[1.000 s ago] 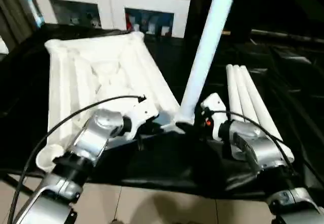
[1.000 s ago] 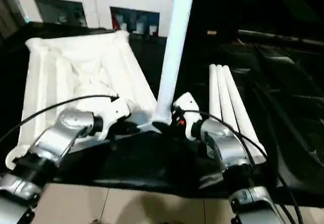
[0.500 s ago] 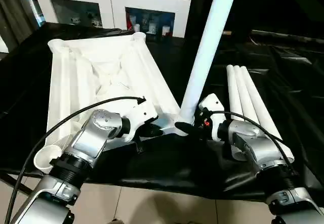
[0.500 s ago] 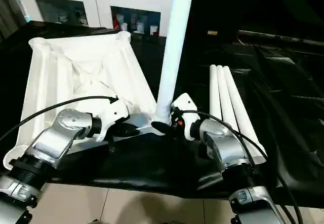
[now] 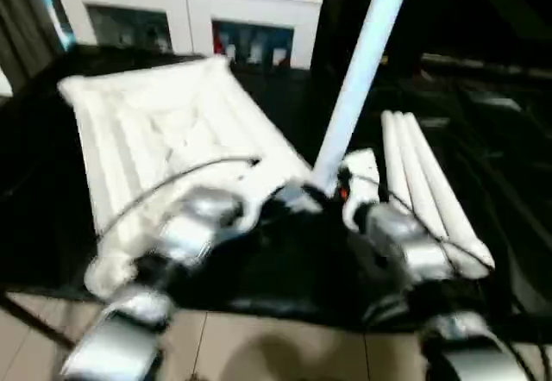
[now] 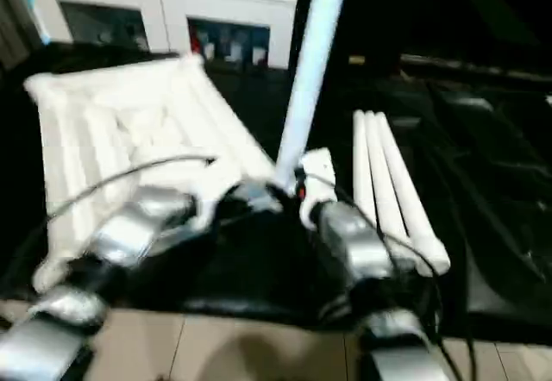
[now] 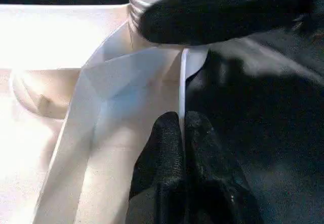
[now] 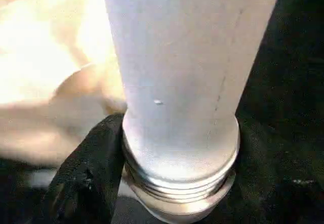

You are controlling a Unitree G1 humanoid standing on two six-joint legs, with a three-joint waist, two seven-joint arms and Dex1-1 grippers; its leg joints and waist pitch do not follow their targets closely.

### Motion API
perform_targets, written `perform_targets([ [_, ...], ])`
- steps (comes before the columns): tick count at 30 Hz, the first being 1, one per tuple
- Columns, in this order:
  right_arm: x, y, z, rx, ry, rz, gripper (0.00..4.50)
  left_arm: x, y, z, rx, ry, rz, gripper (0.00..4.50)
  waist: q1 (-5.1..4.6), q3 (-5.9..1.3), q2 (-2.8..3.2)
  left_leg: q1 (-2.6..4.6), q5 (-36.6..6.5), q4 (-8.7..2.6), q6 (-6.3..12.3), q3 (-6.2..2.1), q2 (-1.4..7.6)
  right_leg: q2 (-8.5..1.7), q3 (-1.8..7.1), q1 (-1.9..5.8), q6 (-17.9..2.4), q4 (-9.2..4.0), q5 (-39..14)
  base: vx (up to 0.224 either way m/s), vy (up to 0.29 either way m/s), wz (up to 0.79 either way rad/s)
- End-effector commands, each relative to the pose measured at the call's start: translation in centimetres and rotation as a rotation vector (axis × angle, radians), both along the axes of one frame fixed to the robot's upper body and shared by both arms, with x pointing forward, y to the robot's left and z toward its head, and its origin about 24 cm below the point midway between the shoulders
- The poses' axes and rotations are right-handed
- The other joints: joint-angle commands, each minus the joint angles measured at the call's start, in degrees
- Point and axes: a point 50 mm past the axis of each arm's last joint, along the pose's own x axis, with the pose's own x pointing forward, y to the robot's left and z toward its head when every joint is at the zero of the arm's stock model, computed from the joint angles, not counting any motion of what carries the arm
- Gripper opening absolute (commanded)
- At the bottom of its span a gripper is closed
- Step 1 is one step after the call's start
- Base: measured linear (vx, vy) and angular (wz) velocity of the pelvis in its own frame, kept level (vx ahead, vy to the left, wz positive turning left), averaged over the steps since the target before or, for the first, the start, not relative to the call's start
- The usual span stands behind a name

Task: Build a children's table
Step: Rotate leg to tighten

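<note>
White plastic fills the upper left of the left eye view: the children's table top (image 5: 155, 131) lies ribbed side up on a black cloth (image 5: 285, 269), its lower right corner near the middle of the frame. At that corner one white leg (image 5: 358, 79) stands upright, leaning slightly towards the upper right and running out past the top edge.

The left hand (image 7: 183, 133) is clenched, its two black fingers (image 7: 167, 153) pressed together on the thin rim of the table top just beside that corner. The right hand (image 5: 326, 193) grasps the standing leg at its base. In the right wrist view one finger (image 8: 86, 178) lies against the leg's threaded end (image 8: 179, 178), which is still exposed.

Three more legs (image 5: 423, 174) lie side by side, touching one another, on the cloth at centre right, close to the right forearm (image 5: 405, 247). A white cabinet with glass doors (image 5: 190, 10) crosses the upper left behind the cloth.
</note>
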Motion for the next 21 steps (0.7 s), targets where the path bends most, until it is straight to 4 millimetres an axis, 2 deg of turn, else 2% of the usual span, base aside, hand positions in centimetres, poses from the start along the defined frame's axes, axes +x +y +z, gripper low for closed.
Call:
perform_targets([
  [1, 0.1, 0.5, -1.0, 0.000, 0.054, -0.093, 2.73, 0.3, -1.2, -1.0, 0.011, 0.009, 0.086, 0.00, -0.21, -3.03, 0.71, 1.18, -16.5, -4.11, -1.05, -2.11, 3.52, -5.21, 3.57, 1.39, -7.3, -5.93, -26.4, 0.000, 0.000, 0.00],
  [2, 0.2, 0.9, -1.0, -0.003, 0.052, -0.102, 2.73, 0.4, -1.7, -1.0, 0.013, -0.001, 0.095, 0.00, -0.05, -3.08, 0.53, 1.52, -16.9, -4.09, -1.05, -2.07, 3.53, -5.15, 3.54, 1.20, -7.2, -6.14, -25.9, 0.000, 0.000, 0.00],
  [3, 0.2, 1.1, -0.9, -0.005, 0.051, -0.105, 2.73, 0.5, -1.9, -1.0, 0.016, -0.008, 0.099, 0.00, 0.01, -3.18, 0.39, 1.48, -16.7, -4.08, -0.96, -2.08, 3.55, -5.15, 3.55, 1.34, -7.4, -5.92, -24.9, 0.000, 0.000, 0.00],
  [4, 0.3, 1.4, -1.0, -0.018, 0.049, -0.100, 2.73, 0.5, -2.1, -1.1, 0.020, -0.011, 0.104, 0.00, 0.12, -3.18, 0.54, 0.77, -15.5, -4.25, -0.39, -2.17, 3.59, -5.29, 3.59, 1.90, -7.6, -5.62, -22.9, 0.000, 0.000, 0.00],
  [6, 0.4, 1.6, -1.0, -0.025, 0.043, -0.113, 2.73, 0.7, -2.2, -1.1, 0.037, -0.033, 0.103, 0.00, 0.15, -3.28, 0.44, 0.85, -15.0, -4.13, 0.37, -1.94, 3.46, -5.22, 3.65, 1.73, -8.0, -5.56, -21.3, 0.000, 0.000, 0.00],
  [9, 0.6, 1.8, -0.8, -0.022, 0.027, -0.110, 2.73, 0.8, -2.0, -1.2, 0.041, -0.035, 0.100, 0.00, 0.38, -3.33, 0.57, 0.52, -13.4, -4.14, 1.21, -1.98, 3.52, -5.35, 3.66, 2.17, -8.8, -5.18, -19.4, 0.000, 0.000, 0.00],
  [11, 0.7, 1.7, -0.4, 0.011, -0.005, -0.092, 3.42, 0.9, -1.7, -1.2, 0.048, -0.037, 0.100, 0.00, 0.34, -3.37, 0.50, 0.50, -13.2, -4.21, 1.45, -2.00, 3.62, -5.29, 3.60, 2.22, -8.9, -5.09, -19.1, 0.000, 0.000, 0.00],
  [13, 0.9, 1.5, 0.0, 0.019, -0.026, -0.088, 3.45, 1.0, -1.5, -1.3, 0.049, -0.038, 0.106, 0.00, 0.30, -3.24, 0.51, 0.52, -14.1, -4.21, 1.63, -1.95, 3.53, -5.24, 3.54, 2.18, -8.8, -5.30, -20.4, 0.000, 0.000, 0.00],
  [14, 1.0, 1.2, 0.3, 0.007, -0.047, -0.088, 3.70, 1.1, -1.4, -1.3, 0.049, -0.041, 0.108, 0.00, 0.23, -3.16, 0.36, 0.44, -14.7, -4.27, 1.67, -2.03, 3.50, -5.26, 3.49, 2.18, -8.4, -5.46, -21.9, 0.000, 0.000, 0.00],
  [16, 1.1, 0.5, 1.1, -0.027, -0.097, -0.075, 3.70, 1.2, -1.3, -1.2, 0.042, -0.050, 0.104, 0.00, 0.25, -3.21, 0.47, 0.43, -14.7, -4.30, 1.49, -2.14, 3.58, -5.35, 3.48, 2.20, -7.9, -5.55, -23.0, 0.000, 0.000, 0.00],
  [17, 1.1, 0.2, 1.4, -0.024, -0.113, -0.070, 3.70, 1.2, -1.3, -1.1, 0.035, -0.052, 0.100, 0.00, 0.26, -3.10, 0.17, 0.25, -14.4, -4.37, 1.72, -2.15, 3.53, -5.30, 3.43, 2.32, -7.3, -5.63, -23.3, 0.000, 0.000, 0.00],
  [20, 0.5, -0.7, 2.5, -0.020, -0.160, -0.028, 3.70, 1.2, -1.5, -1.0, 0.005, -0.067, 0.076, 0.00, 0.47, -3.17, 0.09, 0.49, -13.6, -4.29, 2.45, -2.03, 3.66, -5.30, 3.61, 2.09, -7.3, -5.51, -22.2, 0.000, 0.000, 0.00],
  [21, 0.5, -0.7, 2.5, -0.020, -0.161, -0.027, 3.70, 1.2, -1.5, -0.9, 0.004, -0.069, 0.075, 0.00, 0.45, -3.14, 0.12, 0.29, -13.4, -4.35, 2.77, -2.07, 3.62, -5.30, 3.55, 2.26, -7.2, -5.53, -22.3, 0.000, 0.000, 0.00],
])
